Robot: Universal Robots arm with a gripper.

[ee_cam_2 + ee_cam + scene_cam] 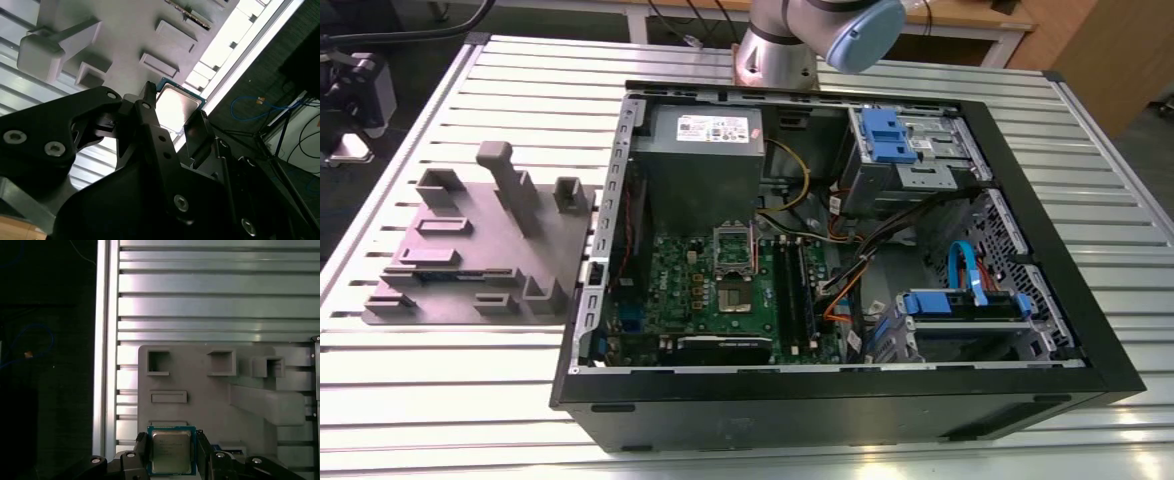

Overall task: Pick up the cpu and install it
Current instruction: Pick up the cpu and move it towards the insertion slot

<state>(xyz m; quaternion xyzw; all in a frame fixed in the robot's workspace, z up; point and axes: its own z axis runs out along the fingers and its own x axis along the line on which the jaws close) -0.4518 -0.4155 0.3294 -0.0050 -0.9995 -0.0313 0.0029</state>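
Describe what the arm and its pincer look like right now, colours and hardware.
In the exterior view the arm is a round silver-grey tube with a pale blue cap on its joint. In both wrist views the pincer is matte black, built of flat angular link plates with narrow tapering fingers and silver socket-head screws at the pivots.

Slatted metal table (454, 380), grey fixture (480, 250), computer case (854, 420)
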